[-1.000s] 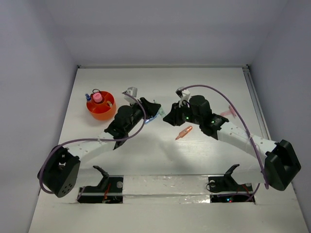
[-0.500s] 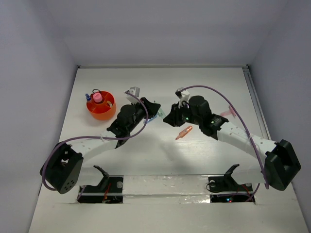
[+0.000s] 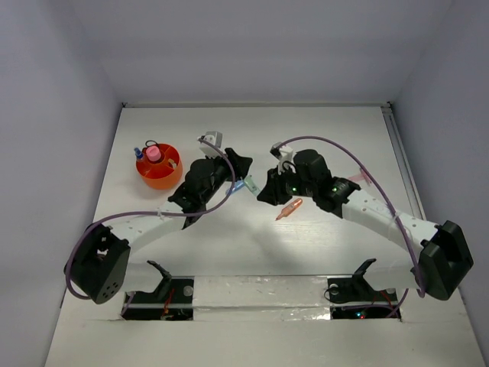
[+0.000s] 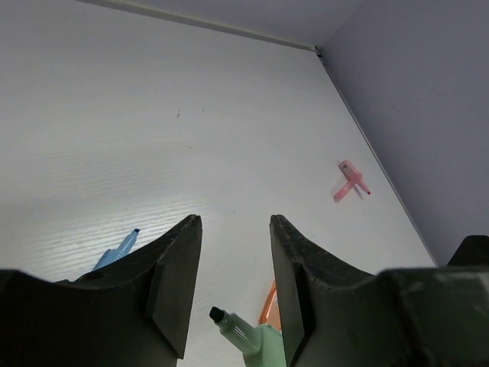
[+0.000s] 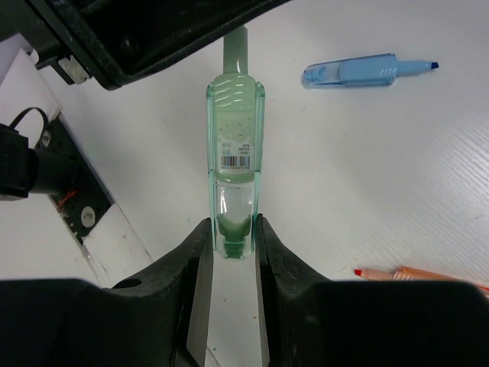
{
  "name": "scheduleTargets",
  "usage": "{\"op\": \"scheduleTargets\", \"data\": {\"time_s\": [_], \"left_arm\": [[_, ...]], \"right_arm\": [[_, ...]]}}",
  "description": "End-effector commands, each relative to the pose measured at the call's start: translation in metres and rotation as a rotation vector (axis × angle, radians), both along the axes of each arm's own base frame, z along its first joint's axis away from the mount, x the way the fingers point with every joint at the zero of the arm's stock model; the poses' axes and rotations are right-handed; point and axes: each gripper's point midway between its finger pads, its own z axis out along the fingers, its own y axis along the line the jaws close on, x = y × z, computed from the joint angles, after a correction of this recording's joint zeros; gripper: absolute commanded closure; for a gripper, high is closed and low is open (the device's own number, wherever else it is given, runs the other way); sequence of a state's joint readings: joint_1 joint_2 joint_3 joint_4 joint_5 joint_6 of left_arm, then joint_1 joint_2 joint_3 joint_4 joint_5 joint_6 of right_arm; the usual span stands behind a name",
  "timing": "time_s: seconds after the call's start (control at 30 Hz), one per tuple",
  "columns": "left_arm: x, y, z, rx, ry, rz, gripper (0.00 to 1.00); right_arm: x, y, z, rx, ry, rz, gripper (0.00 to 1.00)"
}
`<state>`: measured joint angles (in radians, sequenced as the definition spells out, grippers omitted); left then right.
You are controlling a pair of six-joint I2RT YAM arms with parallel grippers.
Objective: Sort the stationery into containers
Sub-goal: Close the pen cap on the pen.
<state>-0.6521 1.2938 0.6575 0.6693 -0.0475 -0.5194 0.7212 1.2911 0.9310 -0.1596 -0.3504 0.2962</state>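
Note:
My right gripper [image 5: 233, 222] [image 3: 265, 186] is shut on the clear rear end of the green marker [image 5: 234, 153] and holds it above the table. The marker's black tip reaches between the fingers of my left gripper [image 4: 235, 222] [image 3: 241, 168], which is open; its green body [image 4: 248, 338] sits close to the right finger. A light blue marker [image 5: 359, 70] [image 3: 237, 189] lies on the table below the grippers. An orange marker [image 3: 289, 208] lies nearer the front. The orange-red cup [image 3: 164, 177] at the left holds a pink tube [image 3: 153, 154] and black-handled scissors [image 3: 150, 144].
A pink item [image 4: 348, 180] [image 3: 357, 178] lies on the table to the right, behind my right arm. The white table has walls at the back and both sides. A dark gap with cable mounts [image 3: 164, 294] runs along the near edge.
The left gripper has shifted a little farther back and right. The right gripper has moved slightly toward the front with the green marker, so the two grippers now meet at it.

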Motion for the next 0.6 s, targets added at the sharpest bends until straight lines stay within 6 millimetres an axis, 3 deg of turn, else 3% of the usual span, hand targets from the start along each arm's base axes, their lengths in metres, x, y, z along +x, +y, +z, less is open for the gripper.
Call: {"op": "scheduleTargets", "data": {"time_s": [0.0, 0.2, 0.23, 0.3, 0.33, 0.4, 0.5, 0.57], "left_arm": [[0.006, 0.002, 0.035, -0.009, -0.094, 0.01, 0.62], [-0.002, -0.005, 0.031, -0.028, -0.07, -0.039, 0.63], [0.001, 0.002, 0.021, 0.0, -0.036, 0.001, 0.59], [0.001, 0.009, 0.02, 0.013, -0.02, 0.035, 0.51], [0.0, 0.013, 0.017, 0.023, -0.005, 0.046, 0.43], [-0.003, 0.013, 0.018, 0.015, 0.008, 0.037, 0.39], [-0.009, 0.007, 0.014, 0.0, 0.046, 0.005, 0.41], [-0.012, 0.0, 0.018, -0.034, 0.042, -0.033, 0.49]], "right_arm": [[-0.009, 0.003, 0.021, 0.019, -0.022, 0.049, 0.91], [-0.002, 0.001, 0.026, 0.032, -0.046, 0.003, 0.91], [-0.001, -0.001, 0.026, 0.035, -0.056, -0.008, 0.91], [0.002, -0.003, 0.037, 0.058, -0.092, -0.032, 0.91], [0.003, -0.004, 0.041, 0.066, -0.103, -0.042, 0.91], [0.004, -0.005, 0.047, 0.083, -0.125, -0.051, 0.91], [0.006, -0.004, 0.051, 0.096, -0.136, -0.054, 0.91], [0.006, -0.001, 0.05, 0.099, -0.13, -0.045, 0.91]]}}
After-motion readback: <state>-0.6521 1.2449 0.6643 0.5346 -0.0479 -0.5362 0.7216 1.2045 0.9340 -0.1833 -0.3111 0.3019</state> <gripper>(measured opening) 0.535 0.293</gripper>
